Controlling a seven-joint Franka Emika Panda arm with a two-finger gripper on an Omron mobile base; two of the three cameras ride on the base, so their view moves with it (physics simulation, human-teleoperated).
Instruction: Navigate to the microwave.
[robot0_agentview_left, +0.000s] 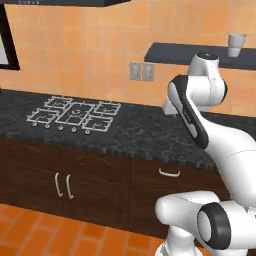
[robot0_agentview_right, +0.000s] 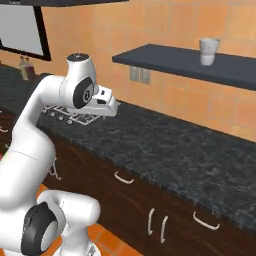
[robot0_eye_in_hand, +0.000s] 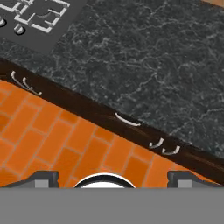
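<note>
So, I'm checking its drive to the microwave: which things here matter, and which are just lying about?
Job: the open two-finger tool, holding nothing.
Lying about: black cooktop with white grates; pale cup on dark wall shelf; speckled black stone counter.

Microwave (robot0_agentview_right: 22, 31): probably the dark unit hanging above cooktop, at top edge; partly cropped.

Tabletop (robot0_agentview_left: 145, 135): dark speckled stone, white veining, polished look. Cabinets (robot0_agentview_left: 95, 185): dark brown wood grain, with pale metal handles (robot0_agentview_left: 63, 185). Floor (robot0_eye_in_hand: 48, 140): orange brick-pattern tile, matt. Wall (robot0_agentview_left: 75, 55): orange tile, matt. Cooktop (robot0_agentview_left: 75, 115): dark panel with light metal grates. Shelf (robot0_agentview_right: 185, 62): smooth dark slab. Cup (robot0_agentview_right: 209, 51): smooth pale grey. Arm (robot0_agentview_left: 200, 120): glossy white shell, dark joints.
</note>
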